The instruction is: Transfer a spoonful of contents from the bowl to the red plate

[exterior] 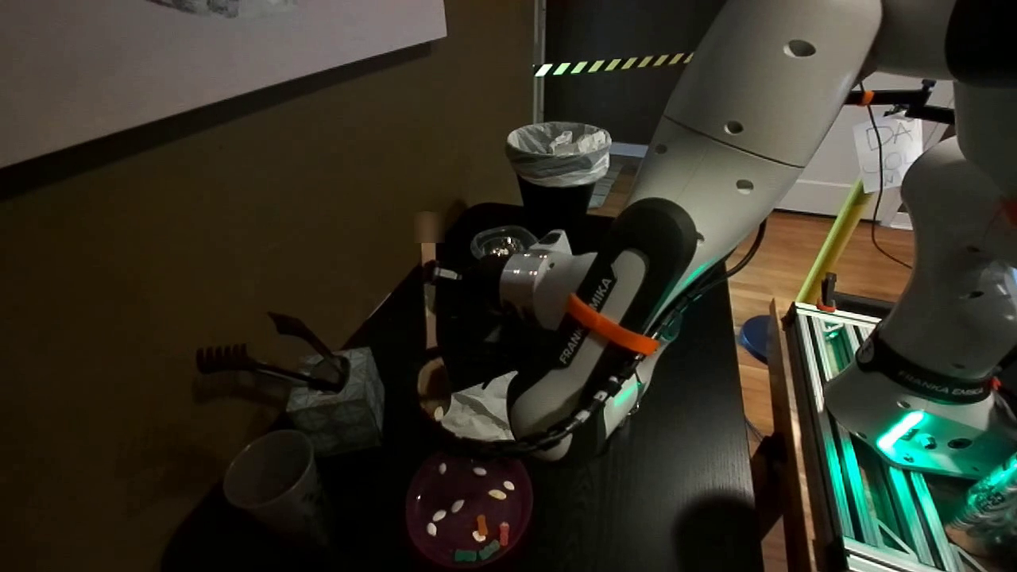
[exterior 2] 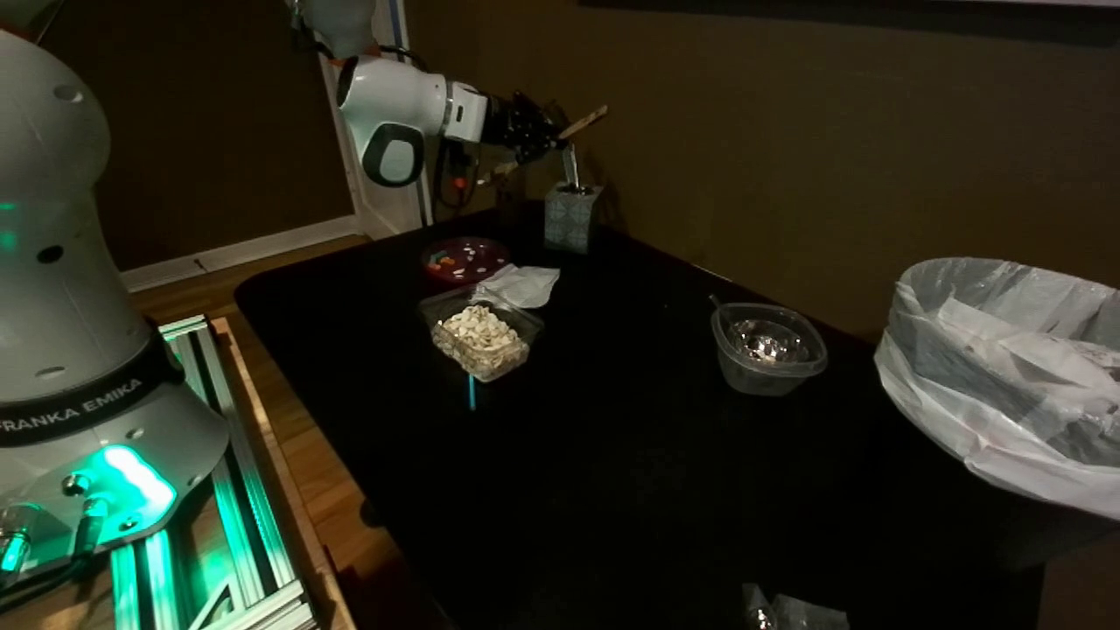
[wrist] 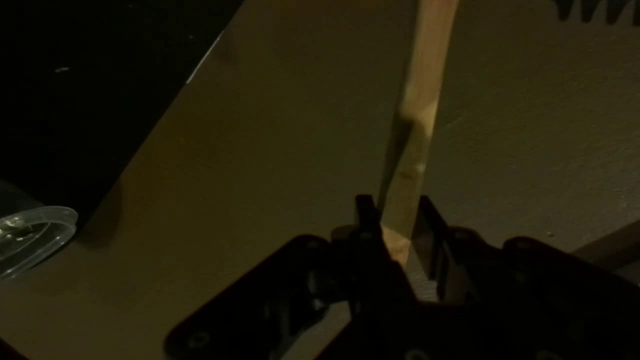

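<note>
Wrist view shows the black tool (wrist: 395,205) clamped on a long, flat-handled wooden spoon (wrist: 425,90).

Tabletop (exterior 2: 630,429) lies open between container (exterior 2: 528,327) and bowl (exterior 2: 758,381), which a bin (exterior: 556,199) crowds.

Dim throughout, green glare from the base light (exterior 2: 136,481) at eight o'clock in an exterior view.
</note>
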`<move>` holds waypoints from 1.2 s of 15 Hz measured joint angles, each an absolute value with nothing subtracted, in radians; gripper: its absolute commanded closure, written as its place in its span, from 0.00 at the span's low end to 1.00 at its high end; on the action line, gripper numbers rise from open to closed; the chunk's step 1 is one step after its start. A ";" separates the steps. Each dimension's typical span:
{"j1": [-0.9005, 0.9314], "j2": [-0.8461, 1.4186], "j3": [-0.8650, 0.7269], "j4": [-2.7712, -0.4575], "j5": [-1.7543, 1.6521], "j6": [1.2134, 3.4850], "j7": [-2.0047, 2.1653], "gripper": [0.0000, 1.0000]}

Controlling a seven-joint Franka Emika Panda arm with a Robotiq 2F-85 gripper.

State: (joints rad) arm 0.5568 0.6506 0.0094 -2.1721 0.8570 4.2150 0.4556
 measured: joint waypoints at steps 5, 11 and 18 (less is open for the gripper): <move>0.715 0.656 -0.188 -2.170 0.831 4.215 0.475 0.94; 0.651 0.657 -0.117 -2.220 0.708 4.214 0.561 0.94; 0.521 0.625 -0.040 -2.289 0.552 4.215 0.687 0.94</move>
